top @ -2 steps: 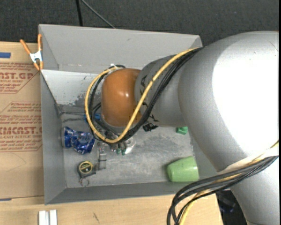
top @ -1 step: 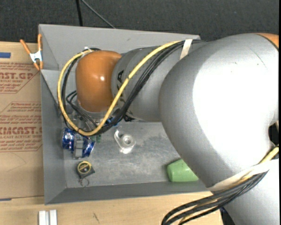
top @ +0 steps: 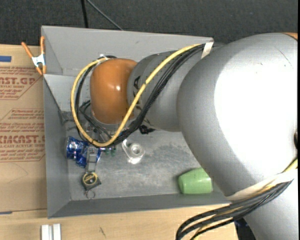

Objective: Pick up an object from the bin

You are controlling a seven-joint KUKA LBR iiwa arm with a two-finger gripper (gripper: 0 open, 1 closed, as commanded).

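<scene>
Left edge: bin (top: 55, 134) wall close beside claw (top: 94, 144), little room there; bare floor open toward front and right. Left floor: blue crumpled wrapper (top: 76, 150), just beside claw at its lower left. Front: small dark ring (top: 90, 179), below claw. Claw opening: cannot tell, tucked under orange cover (top: 110, 89). Just right: clear cup (top: 133, 152). Front right: green block (top: 195, 182), well apart.
</scene>
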